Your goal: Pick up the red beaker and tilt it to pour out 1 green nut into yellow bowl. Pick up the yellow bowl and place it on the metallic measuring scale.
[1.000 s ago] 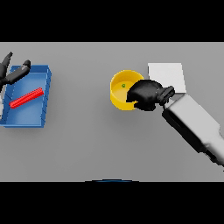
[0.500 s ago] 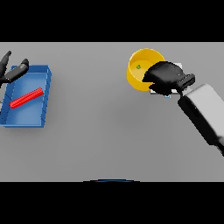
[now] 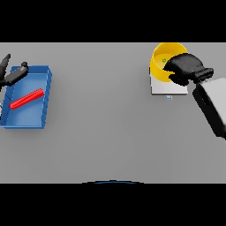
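The yellow bowl [image 3: 162, 58] is at the far right, over the metallic measuring scale [image 3: 166, 88], with a green nut [image 3: 164, 60] inside it. My right hand [image 3: 184, 69] is shut on the bowl's near right rim. Whether the bowl rests on the scale or hangs just above it I cannot tell. The red beaker [image 3: 27, 98] lies on its side in the blue tray [image 3: 25, 118] at the left. My left hand [image 3: 9, 75] shows at the left edge by the tray's far corner, fingers spread and holding nothing.
The scale's small blue display [image 3: 168, 97] faces the near side. My right forearm [image 3: 212, 104] slants in from the right edge.
My right hand has carried the yellow bowl farther away and to the right, from the table beside the scale to over the scale. The left hand and beaker have not moved.
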`<state>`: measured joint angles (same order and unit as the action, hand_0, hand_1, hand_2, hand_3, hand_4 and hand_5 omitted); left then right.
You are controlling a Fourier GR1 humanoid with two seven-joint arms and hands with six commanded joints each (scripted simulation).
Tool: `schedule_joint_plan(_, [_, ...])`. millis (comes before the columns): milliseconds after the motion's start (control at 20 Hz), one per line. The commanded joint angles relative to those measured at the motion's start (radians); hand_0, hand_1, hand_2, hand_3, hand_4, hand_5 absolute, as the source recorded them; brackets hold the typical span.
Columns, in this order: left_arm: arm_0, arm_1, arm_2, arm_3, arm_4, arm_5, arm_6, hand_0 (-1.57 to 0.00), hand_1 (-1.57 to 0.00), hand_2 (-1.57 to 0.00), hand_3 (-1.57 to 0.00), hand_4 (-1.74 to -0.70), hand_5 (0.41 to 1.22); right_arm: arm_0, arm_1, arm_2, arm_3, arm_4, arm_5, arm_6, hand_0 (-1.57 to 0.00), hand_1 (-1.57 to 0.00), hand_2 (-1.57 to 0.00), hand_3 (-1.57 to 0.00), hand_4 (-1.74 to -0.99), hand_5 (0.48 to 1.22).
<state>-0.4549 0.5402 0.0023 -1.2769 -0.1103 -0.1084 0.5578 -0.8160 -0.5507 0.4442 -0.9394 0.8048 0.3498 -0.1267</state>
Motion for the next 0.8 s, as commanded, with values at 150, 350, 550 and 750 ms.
schedule_joint_plan(150, [-0.021,0.000,-0.004,0.015,-0.008,-0.002,0.010,0.00,0.00,0.00,0.00,-0.86,0.797,-0.005,0.027,-0.003,0.102,0.002,-0.055,-0.031,-1.57,-1.57,-1.43,-1.29,-1.741,1.221])
schedule_joint_plan(350, [-0.014,-0.002,-0.012,0.016,-0.018,0.002,0.013,0.00,0.00,0.00,0.00,-0.86,0.809,-0.007,0.028,-0.016,0.154,-0.009,-0.062,-0.027,-1.57,-1.57,-1.39,-1.37,-1.741,1.221])
schedule_joint_plan(550, [-0.010,0.001,-0.007,0.009,-0.007,-0.007,0.011,0.00,0.00,0.00,0.00,-0.85,0.796,-0.012,0.051,-0.007,0.207,-0.001,-0.080,-0.037,-1.57,-1.57,-1.38,-1.42,-1.741,1.221])
schedule_joint_plan(750, [-0.024,0.005,-0.009,0.035,-0.014,-0.014,-0.006,0.00,0.00,0.00,0.00,-0.84,0.779,-0.021,0.048,-0.012,0.222,-0.006,-0.073,-0.034,-1.57,-1.50,-1.44,-1.25,-1.741,1.221])
